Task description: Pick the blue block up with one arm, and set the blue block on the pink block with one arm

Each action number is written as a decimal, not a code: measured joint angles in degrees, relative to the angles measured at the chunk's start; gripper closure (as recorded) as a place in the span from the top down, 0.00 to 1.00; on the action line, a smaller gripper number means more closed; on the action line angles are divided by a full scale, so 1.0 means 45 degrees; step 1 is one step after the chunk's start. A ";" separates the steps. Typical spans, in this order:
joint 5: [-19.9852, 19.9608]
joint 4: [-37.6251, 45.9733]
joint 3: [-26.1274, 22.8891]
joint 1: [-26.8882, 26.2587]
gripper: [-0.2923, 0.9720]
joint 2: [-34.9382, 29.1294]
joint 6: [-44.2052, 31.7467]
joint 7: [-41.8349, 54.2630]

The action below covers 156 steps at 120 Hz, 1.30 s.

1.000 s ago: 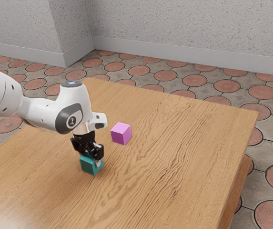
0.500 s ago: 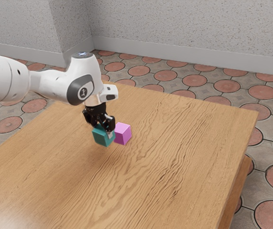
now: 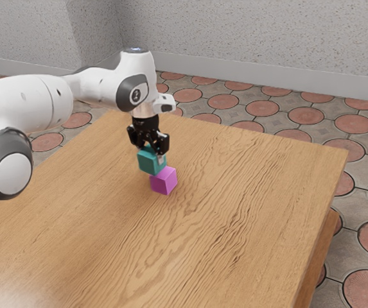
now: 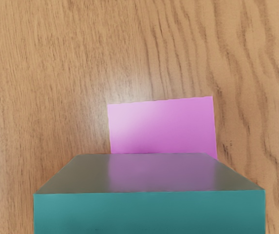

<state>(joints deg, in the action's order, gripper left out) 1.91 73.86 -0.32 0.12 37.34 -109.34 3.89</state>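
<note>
The block called blue (image 3: pixel 150 162) renders teal here, and my black gripper (image 3: pixel 150 151) is shut on it, holding it in the air. The pink block (image 3: pixel 164 181) rests on the wooden table (image 3: pixel 235 212) just below the held block and slightly toward the exterior view's right. Whether the two blocks touch I cannot tell. In the wrist view the teal block (image 4: pixel 149 195) looms large under my hand, with the pink block (image 4: pixel 161 125) partly covered behind it.
The table's right edge (image 3: pixel 318 244) drops off to a tiled floor (image 3: pixel 363 192). A grey wall (image 3: pixel 235 32) runs behind the table. Bare wood lies all round the two blocks.
My arm has lifted the teal block off the table and carried it up and toward the exterior view's right, from beside the pink block to above it. The pink block has stayed put.
</note>
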 joint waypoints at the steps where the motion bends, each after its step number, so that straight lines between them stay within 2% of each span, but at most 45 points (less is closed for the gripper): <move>1: 0.0002 -0.0070 -0.0002 -0.0004 0.47 0.0046 0.0043 0.0003; 14: 0.0001 -0.0879 -0.0006 -0.0088 0.47 0.0539 0.0550 0.0045; 50: -0.0050 -0.1557 -0.0014 -0.0124 0.48 0.0961 0.1060 0.0130; 103: -0.0611 -0.1604 -0.0033 -0.0012 0.48 0.1081 0.0412 -0.0220; 156: -0.0677 -0.1537 -0.0021 0.0006 0.48 0.1319 0.0051 -0.0492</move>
<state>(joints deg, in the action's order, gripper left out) -1.13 66.95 -0.41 0.15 43.28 -109.11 1.67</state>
